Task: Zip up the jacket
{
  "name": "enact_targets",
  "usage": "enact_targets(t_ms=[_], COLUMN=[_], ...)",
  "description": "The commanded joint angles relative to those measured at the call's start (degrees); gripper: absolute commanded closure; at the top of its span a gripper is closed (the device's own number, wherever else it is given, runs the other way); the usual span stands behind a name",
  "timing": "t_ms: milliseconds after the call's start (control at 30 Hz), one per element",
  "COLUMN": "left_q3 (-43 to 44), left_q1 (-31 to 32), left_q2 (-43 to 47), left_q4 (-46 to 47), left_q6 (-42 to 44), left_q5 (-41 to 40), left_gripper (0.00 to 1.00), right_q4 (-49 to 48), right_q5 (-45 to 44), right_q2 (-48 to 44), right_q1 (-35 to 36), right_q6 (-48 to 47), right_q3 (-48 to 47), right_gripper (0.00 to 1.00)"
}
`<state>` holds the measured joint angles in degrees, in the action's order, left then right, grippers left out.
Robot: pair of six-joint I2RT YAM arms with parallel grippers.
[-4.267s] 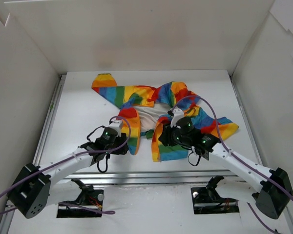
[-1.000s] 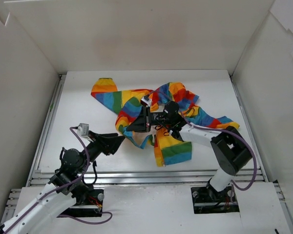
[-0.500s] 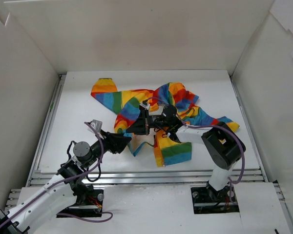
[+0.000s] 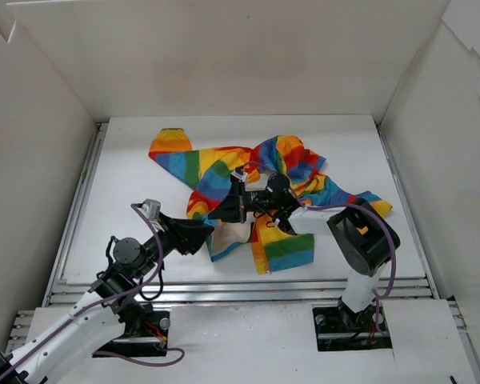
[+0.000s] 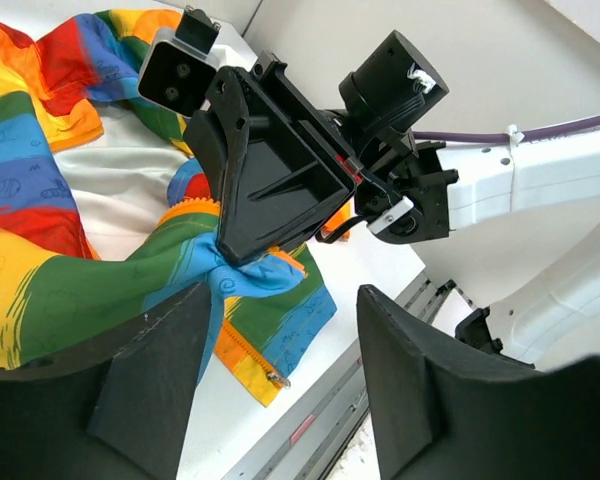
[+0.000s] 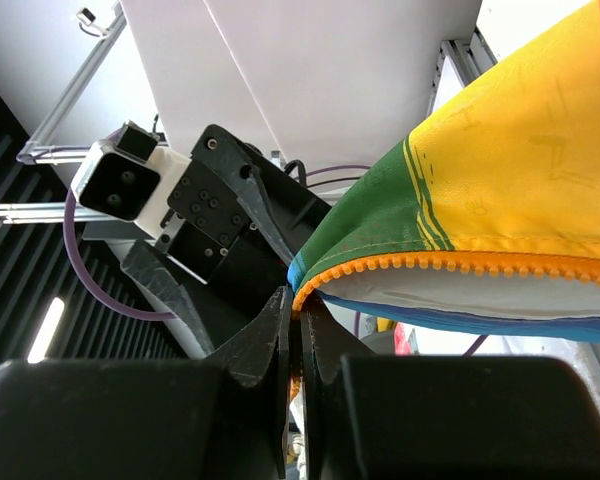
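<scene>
Rainbow-striped soft fabric jacket (image 4: 224, 160), rumpled mid-worktop toward the far edge | right gripper (image 4: 221, 211) pinches its orange zip edge (image 6: 430, 265), lifted | left gripper (image 4: 205, 233) spread wide just beside | advice: left should grip the hem low, tensioning the teeth straight.

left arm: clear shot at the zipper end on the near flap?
Probably yes. The open left hand faces the jacket; its zipper end lies bare on the table, below where the right hand pinches the fabric.
</scene>
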<state>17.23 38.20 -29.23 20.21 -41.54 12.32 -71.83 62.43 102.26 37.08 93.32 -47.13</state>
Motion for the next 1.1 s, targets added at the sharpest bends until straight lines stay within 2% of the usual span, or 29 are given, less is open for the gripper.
enact_targets(t_ms=[0, 133, 300, 533, 700, 800, 1067], left_q3=[1.49, 1.84, 2.8, 3.16, 2.28, 2.37, 2.01], left_q1=[0.04, 0.04, 0.04, 0.04, 0.04, 0.04, 0.04], left_q2=[-0.91, -3.19, -7.23, -8.91, -9.61, -10.49, -11.55], left_q4=[4.13, 6.24, 8.97, 10.82, 13.36, 13.63, 14.95], left_q6=[-0.74, -1.35, -1.88, -2.67, -3.99, -4.25, -4.69], left_q5=[-0.19, 0.77, 2.62, 2.01, 1.66, 1.92, 2.1], left_gripper=[0.44, 0.41, 0.44, 0.6, 0.63, 0.68, 0.89], right_q4=[-12.12, -8.85, -7.01, -7.45, -2.8, -0.15, 2.66], right_q5=[0.58, 0.23, -0.12, -0.65, -0.56, -0.82, -1.09], right_q2=[-1.53, -2.59, -3.64, -3.91, -4.52, -5.05, -5.4], right_q1=[-0.52, -0.43, -0.43, -0.26, 0.1, 0.1, 0.27], right_q6=[-2.78, -6.39, -8.15, -9.21, -13.84, -15.71, -18.26], right_q3=[-0.15, 0.38, 0.46, 1.08, 0.99, 1.43, 1.43], right_gripper=[1.0, 1.0, 1.0, 1.0, 1.0, 1.0, 1.0])
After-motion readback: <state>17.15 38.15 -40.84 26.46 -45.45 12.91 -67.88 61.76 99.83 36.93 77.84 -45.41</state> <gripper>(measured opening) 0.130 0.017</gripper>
